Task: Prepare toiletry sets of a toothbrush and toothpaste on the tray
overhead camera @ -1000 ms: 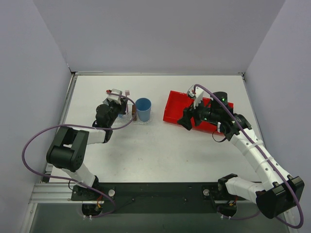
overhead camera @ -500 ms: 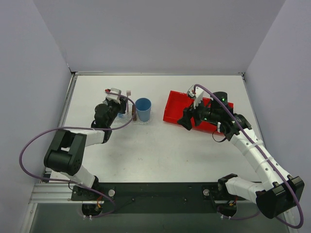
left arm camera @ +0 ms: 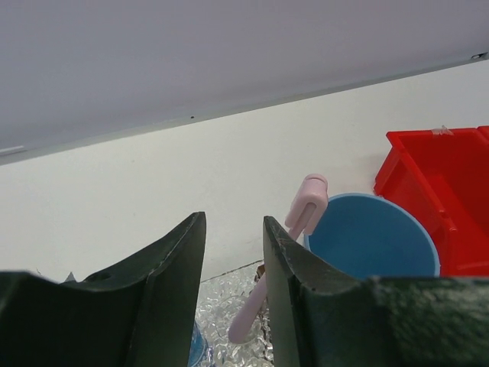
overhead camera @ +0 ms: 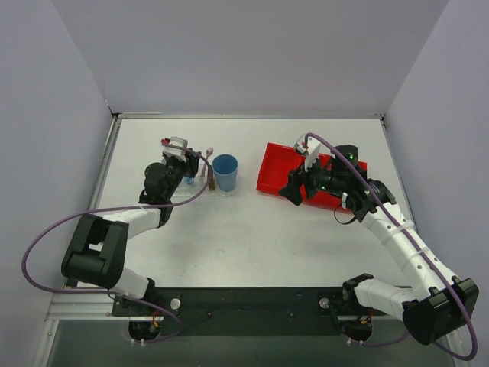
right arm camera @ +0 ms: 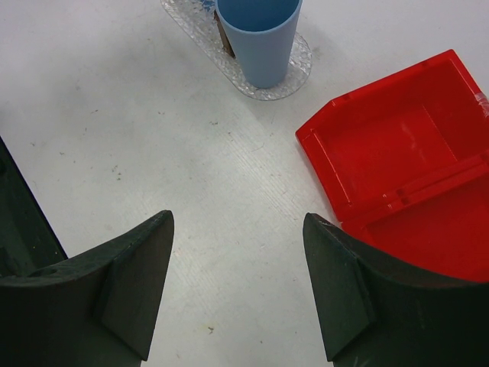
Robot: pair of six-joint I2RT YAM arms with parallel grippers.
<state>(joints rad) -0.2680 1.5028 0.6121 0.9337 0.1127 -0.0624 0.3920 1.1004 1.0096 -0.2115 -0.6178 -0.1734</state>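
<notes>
Toothbrush (left arm camera: 308, 200), propped against the cup (left arm camera: 372, 241), stood just beyond the left gripper (left arm camera: 233, 225), whose fingers were parted, empty.

Toothbrush (left arm camera: 306, 205), slim, pale pink, stood tilted, head just beside the blue cup (left arm camera: 374, 245) rim, foot on the bumpy clear tray (right arm camera: 296, 70); blue toothpaste (left arm camera: 196, 348) edge showed alongside.
</notes>
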